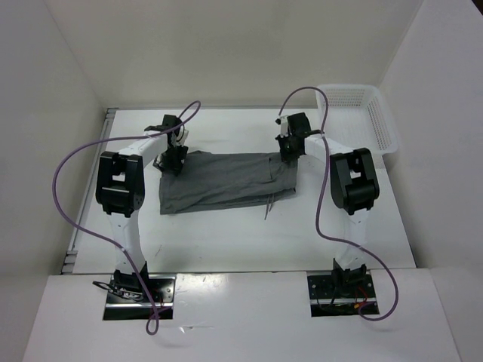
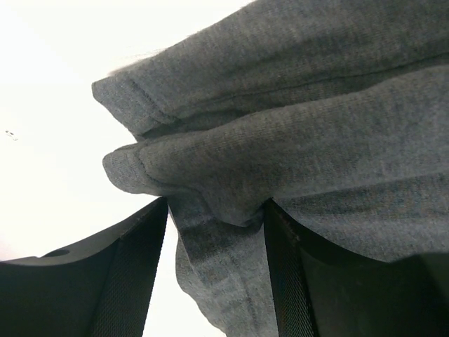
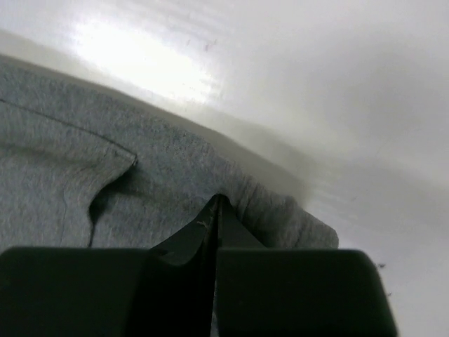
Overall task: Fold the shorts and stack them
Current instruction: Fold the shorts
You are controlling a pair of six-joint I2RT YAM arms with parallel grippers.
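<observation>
The grey shorts (image 1: 226,181) lie spread across the middle of the white table, and their thin drawstring (image 1: 269,205) trails off the near edge. My left gripper (image 1: 175,158) is at their far left corner. In the left wrist view it is open (image 2: 216,225), with a fold of the shorts (image 2: 316,126) hanging between the black fingers (image 2: 126,274) and a gap on the left side. My right gripper (image 1: 288,151) is at the far right corner. In the right wrist view its jaws (image 3: 219,203) are shut, pinching the puckered edge of the shorts (image 3: 140,175).
A white mesh basket (image 1: 377,113) stands at the back right corner of the table, just beyond the right arm. White walls close in the table on the left, back and right. Purple cables loop off both arms.
</observation>
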